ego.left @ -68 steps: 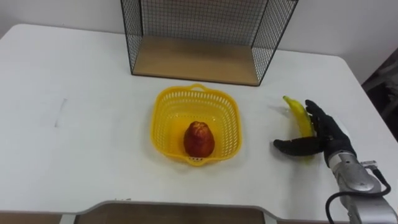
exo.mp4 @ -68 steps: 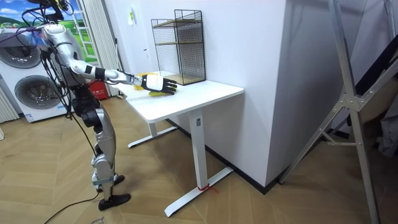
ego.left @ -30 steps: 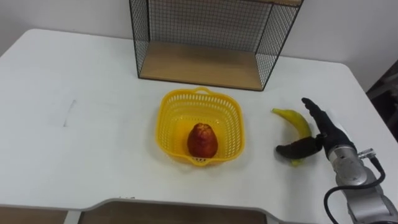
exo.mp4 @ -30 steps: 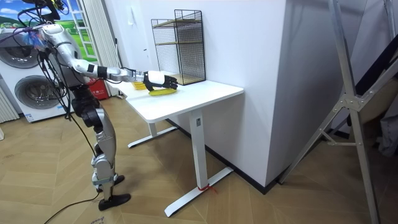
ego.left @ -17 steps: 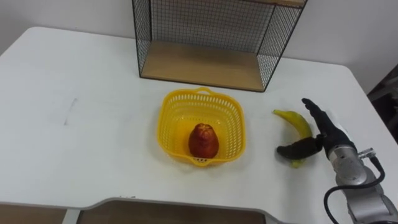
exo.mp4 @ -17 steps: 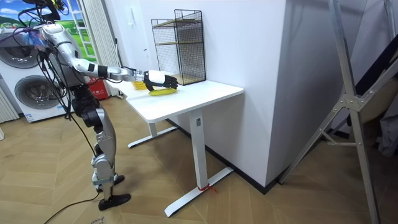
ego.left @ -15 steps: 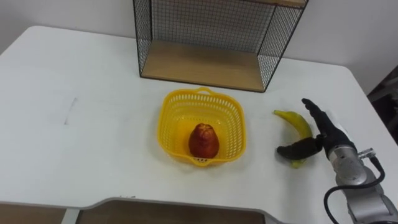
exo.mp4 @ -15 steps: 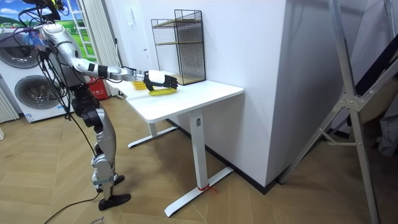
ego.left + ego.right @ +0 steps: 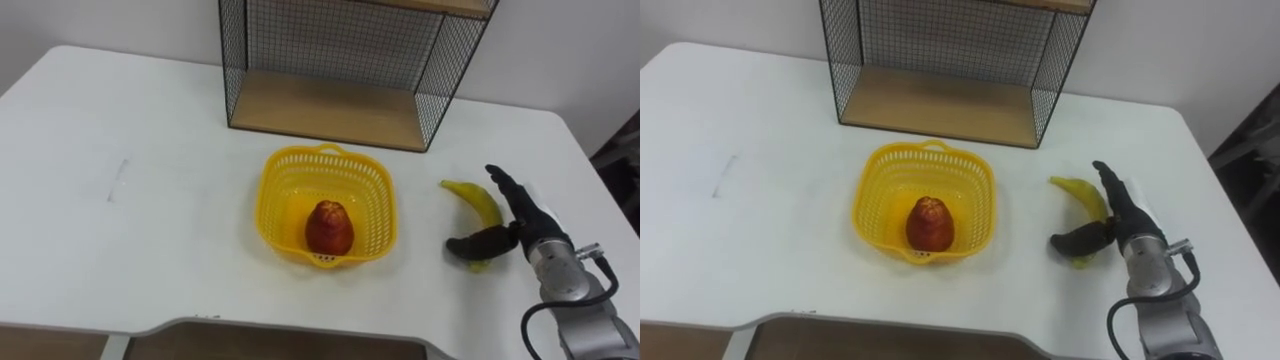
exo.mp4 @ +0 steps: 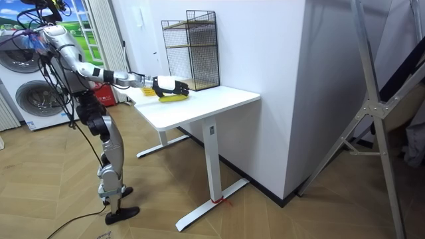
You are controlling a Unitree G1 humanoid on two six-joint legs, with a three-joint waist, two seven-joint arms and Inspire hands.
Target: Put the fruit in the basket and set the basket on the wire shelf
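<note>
Fruit, two pieces. Item one: a red, pear-shaped fruit [image 9: 329, 228], standing upright inside the basket, towards its near side, at the centre of the frame. Item two: a yellow curved banana [image 9: 478, 203], lying flat on the counter at the right of the frame, well apart from the basket and outside it.

Basket, one: a yellow plastic lattice basket [image 9: 325, 151] with a small handle at its far and near rims. It sits on the counter at the centre of the frame, just in front of the shelf and not on it.

Shelf, one: a black wire-mesh shelf with a wooden board as its floor [image 9: 330, 108], at the top centre of the frame against the wall. Its board carries nothing.

Counter, one: a white rectangular counter [image 9: 130, 110] bearing all of the above, plus one faint grey mark at the left of the frame.

Right robot hand [image 9: 523, 220], one: black, at the lower right of the frame. Its fingers lie straight along the banana's right side and its thumb reaches across the banana's near end; the hand is spread, not closed round the fruit.

Room view: the robot stands at the counter's end on the room view's left, with its right arm stretched out over the counter.
</note>
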